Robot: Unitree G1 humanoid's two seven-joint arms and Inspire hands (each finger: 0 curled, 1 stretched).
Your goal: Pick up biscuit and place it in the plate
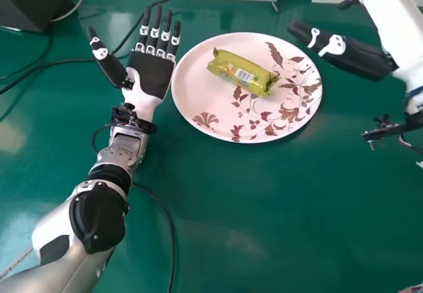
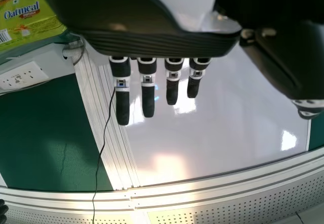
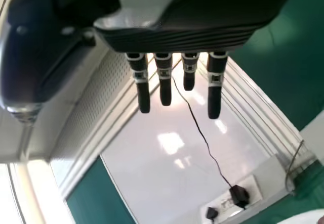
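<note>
Left of the plate (image 1: 198, 94), the head view's edge cuts off a dark box (image 1: 28, 2), and right of it crops the right robot hand (image 1: 353, 53).

A round black cap (image 1: 98, 217) marks the robot's silver-grey left arm (image 1: 63, 240); its left hand (image 1: 151, 75) and right hand (image 1: 400, 25) combine smooth white shells (image 1: 140, 101) with black, white-banded fingers (image 3: 214, 101).
</note>
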